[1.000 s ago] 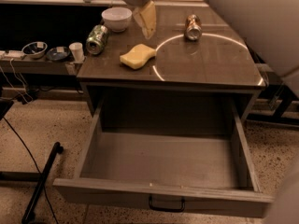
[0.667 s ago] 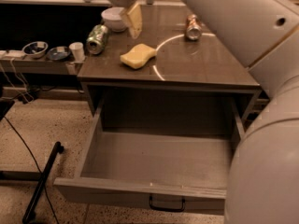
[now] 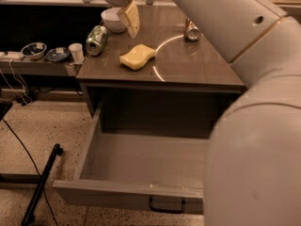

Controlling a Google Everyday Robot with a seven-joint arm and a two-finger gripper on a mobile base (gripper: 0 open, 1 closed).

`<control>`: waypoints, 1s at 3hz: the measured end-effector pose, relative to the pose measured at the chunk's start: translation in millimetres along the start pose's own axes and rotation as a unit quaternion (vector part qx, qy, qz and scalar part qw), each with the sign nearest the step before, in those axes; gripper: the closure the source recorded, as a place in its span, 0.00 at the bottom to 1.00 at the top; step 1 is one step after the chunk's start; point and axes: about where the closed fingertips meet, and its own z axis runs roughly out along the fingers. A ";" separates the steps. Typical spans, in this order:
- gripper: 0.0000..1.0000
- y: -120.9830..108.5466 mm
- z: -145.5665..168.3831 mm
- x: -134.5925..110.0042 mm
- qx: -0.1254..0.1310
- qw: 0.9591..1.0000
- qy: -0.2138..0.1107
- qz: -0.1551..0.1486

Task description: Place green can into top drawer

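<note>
Green can (image 3: 96, 40) lies on its side, left of the gripper (image 3: 129, 17) — long axis near-to-far. Gripper open or closed — I cannot tell

The surface (image 3: 193, 67) carries the green can (image 3: 96, 40), a sponge (image 3: 137, 57), a bowl (image 3: 110, 20) and a brown can (image 3: 192, 31). The gripper (image 3: 130, 19) hangs just beside the bowl.

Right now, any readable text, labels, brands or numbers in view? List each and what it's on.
No text here can be read.
green can: lying at the tabletop's left edge; printed sides too blurred to read.
brownish can: any label too blurred to read.
sponge, open top drawer: no markings visible.
gripper: hovers over the back left of the tabletop, near the white bowl; no label visible.
</note>
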 end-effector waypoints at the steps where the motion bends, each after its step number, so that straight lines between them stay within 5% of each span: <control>1: 0.00 -12.3 36.0 11.5 -0.032 0.998 -0.011 -0.060; 2: 0.00 -26.3 87.4 25.3 -0.088 0.985 -0.007 -0.149; 3: 0.00 -22.8 117.3 32.4 -0.125 0.975 -0.004 -0.183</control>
